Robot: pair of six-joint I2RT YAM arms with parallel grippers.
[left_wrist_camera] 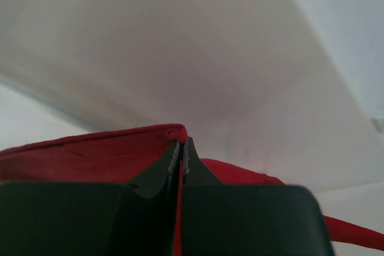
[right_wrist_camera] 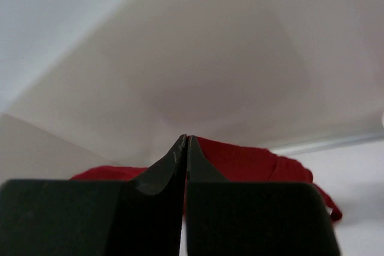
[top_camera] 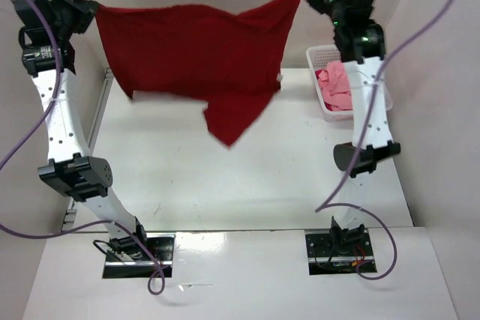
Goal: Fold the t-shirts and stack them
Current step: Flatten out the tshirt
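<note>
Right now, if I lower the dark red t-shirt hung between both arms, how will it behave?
Likely floppy: the dark red t-shirt sags between the two pinched corners and its lower part hangs in an uneven point. It will probably lie mostly flat on the table rather than crumple. Seems light: the left fingers hold it by their tips.

The dark red t-shirt [top_camera: 195,58] is soft, matt cloth, as is the crumpled pink cloth [top_camera: 335,88] in the white latticed plastic basket [top_camera: 318,56]; the table [top_camera: 225,177] is smooth white with a faint sheen, and the left gripper [left_wrist_camera: 183,142] is matt black.
</note>
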